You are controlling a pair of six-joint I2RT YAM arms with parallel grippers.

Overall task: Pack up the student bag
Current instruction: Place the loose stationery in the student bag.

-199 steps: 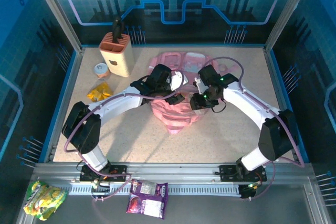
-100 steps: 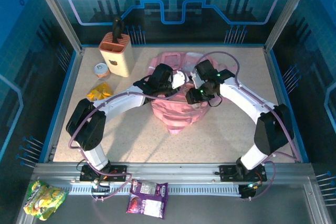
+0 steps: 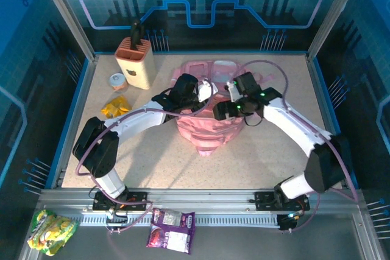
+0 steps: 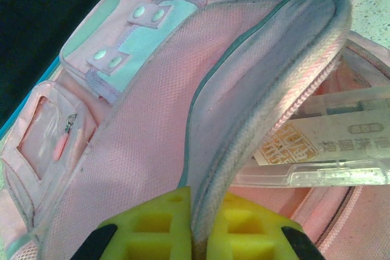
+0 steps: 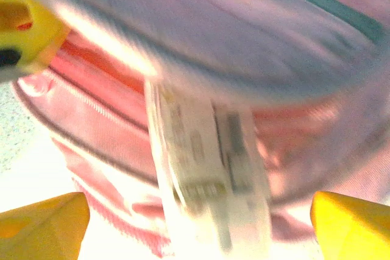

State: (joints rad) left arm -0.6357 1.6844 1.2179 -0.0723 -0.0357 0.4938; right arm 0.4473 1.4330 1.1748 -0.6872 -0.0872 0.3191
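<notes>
The pink student bag (image 3: 207, 135) lies in the middle of the table with its main opening facing up. My left gripper (image 3: 204, 89) is shut on the zippered edge of the bag's flap (image 4: 262, 89), and its yellow fingers (image 4: 152, 223) hold that flap lifted. Under the raised flap a clear plastic box (image 4: 329, 144) with a printed label lies in the bag's mouth. My right gripper (image 3: 220, 112) hovers at the opening. Its jaws stand wide open, and the blurred clear box (image 5: 207, 156) sits just ahead of its yellow fingertips (image 5: 42, 223), apart from them.
A beige knife block (image 3: 135, 62) stands at the back left, with a small tin (image 3: 117, 81) and a yellow snack packet (image 3: 116, 106) beside it. On the near rail lie a purple-and-white packet (image 3: 172, 229) and a green-yellow packet (image 3: 52, 231).
My left gripper has shut on the flap's edge. My right gripper reached into the opening, opened, let go of the clear box and rose a little.
</notes>
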